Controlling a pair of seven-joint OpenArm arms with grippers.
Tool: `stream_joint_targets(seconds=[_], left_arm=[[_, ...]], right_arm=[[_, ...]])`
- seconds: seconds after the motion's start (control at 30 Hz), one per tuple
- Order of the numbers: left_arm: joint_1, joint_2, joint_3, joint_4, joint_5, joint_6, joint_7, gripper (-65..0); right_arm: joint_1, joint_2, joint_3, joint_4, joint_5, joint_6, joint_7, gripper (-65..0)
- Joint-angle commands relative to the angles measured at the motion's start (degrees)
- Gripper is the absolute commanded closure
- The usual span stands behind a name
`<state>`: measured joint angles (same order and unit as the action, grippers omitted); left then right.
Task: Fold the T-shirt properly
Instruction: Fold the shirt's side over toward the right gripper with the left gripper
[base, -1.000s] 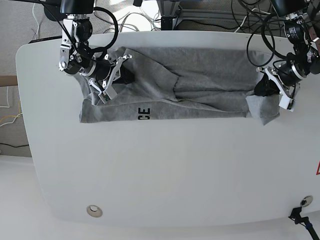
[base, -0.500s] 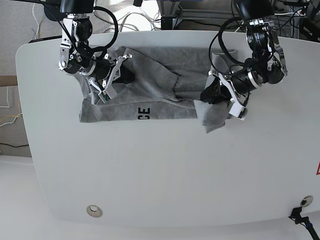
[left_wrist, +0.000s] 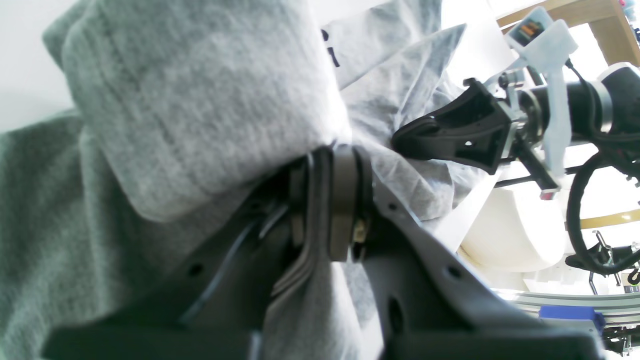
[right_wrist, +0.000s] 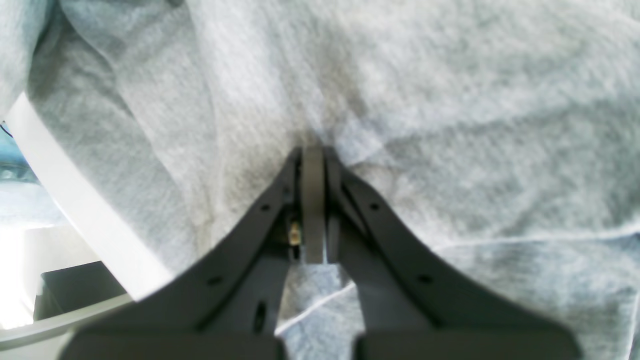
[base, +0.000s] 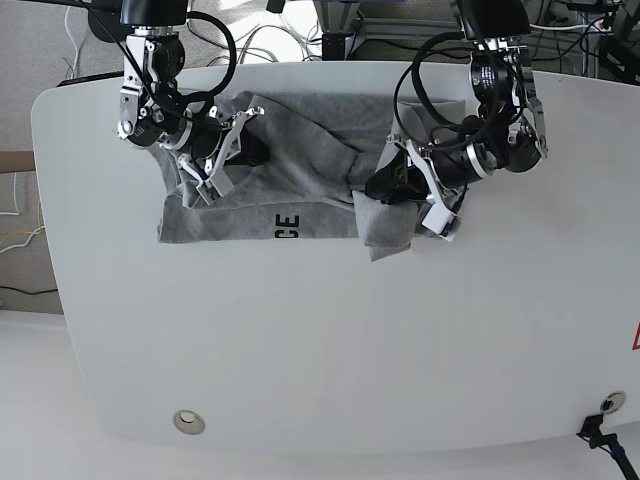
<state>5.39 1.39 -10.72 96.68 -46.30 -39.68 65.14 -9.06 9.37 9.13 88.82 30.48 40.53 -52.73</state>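
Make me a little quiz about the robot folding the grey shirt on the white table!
1. True or false: the left gripper is shut on a bunched part of the T-shirt.
2. Which black letters show on the shirt in the base view?
A) CE
B) XY
C) none
3. Fill in: the right gripper is ____ on the shirt's fabric.

Key:
1. True
2. A
3. shut
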Motion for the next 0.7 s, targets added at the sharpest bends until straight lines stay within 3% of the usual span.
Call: stream_joint_targets(seconds=[0.0, 0.13, 0.17, 0.3, 0.37, 0.53, 0.67], left_arm=[[-0.86, 0.24, 0.13, 0.85, -1.56, -0.32, -1.19, 0.0], [-0.95, 0.24, 0.22, 0.85, -1.56, -0.32, -1.19, 0.0], [-0.95, 0.24, 0.39, 0.85, -1.56, -0.32, -1.19, -4.4], [-0.95, 0.24, 1.97, 0.85, -1.74, -0.32, -1.19, -37.3], [-2.35, 0.33, 3.29, 0.85, -1.92, -0.32, -1.19, -46.6], [-6.49, 0.15, 15.07, 1.65, -4.20, -0.32, -1.19, -46.9], [-7.54, -1.43, 13.14, 3.23, -3.32, -0.32, -1.19, -46.9]], right_arm=[[-0.22, 0.35, -0.03, 0.02, -2.74, -0.53, -3.14, 0.0], [-0.22, 0.35, -0.03, 0.02, -2.74, -0.53, -3.14, 0.0], [-0.13, 0.35, -0.03, 0.02, -2.74, -0.53, -3.14, 0.0], [-0.13, 0.35, -0.03, 0.02, -2.74, -0.53, -3.14, 0.0], [-0.13, 0.35, -0.03, 0.02, -2.74, -0.53, -3.14, 0.0], [-0.22, 0.35, -0.03, 0.02, -2.74, -0.53, -3.14, 0.0], [-0.13, 0.35, -0.03, 0.02, -2.74, -0.53, -3.14, 0.0]])
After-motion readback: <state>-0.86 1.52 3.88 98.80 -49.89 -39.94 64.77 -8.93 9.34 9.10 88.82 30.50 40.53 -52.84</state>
